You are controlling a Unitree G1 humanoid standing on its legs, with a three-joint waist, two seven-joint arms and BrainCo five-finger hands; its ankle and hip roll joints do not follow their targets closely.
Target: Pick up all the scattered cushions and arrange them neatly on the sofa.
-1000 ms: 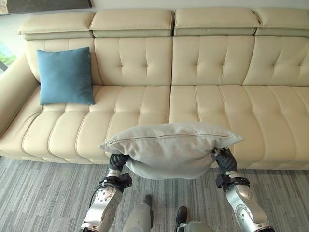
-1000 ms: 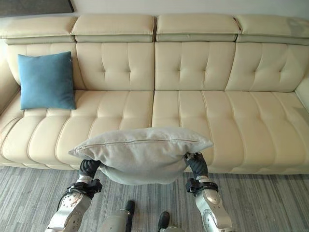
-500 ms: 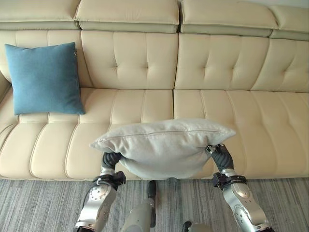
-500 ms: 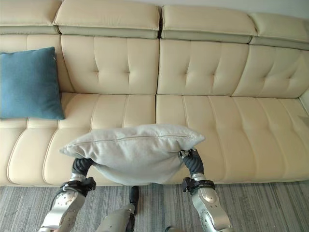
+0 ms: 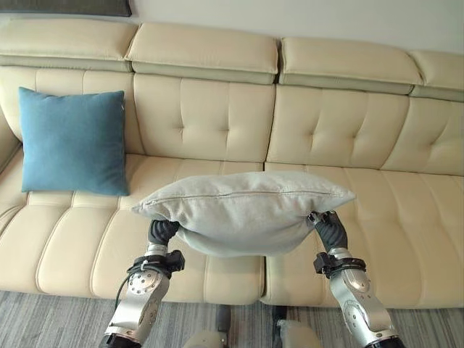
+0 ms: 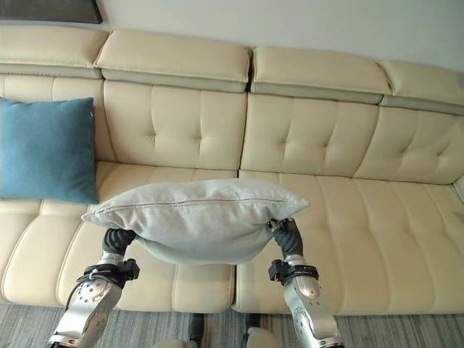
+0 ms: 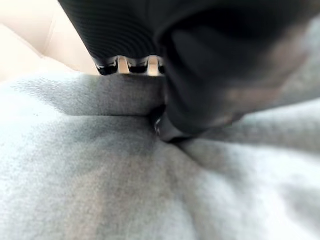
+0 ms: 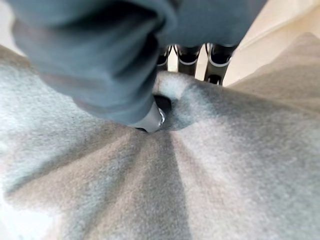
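**Two hands, one grey cushion — carry step, placement to come**

Both our hands pinch the same load: the left hand nips one lower edge of the grey cushion and the right hand nips the other, and in each wrist view thumb and fingers press the cloth into a fold. We hold the cushion level in the air over the front of the sofa, clear of the seat. A blue cushion already leans upright against the backrest at the left end. We judge this to be the carry. Next we must reach forward, stand the grey one against the backrest — beside the blue — and let go.
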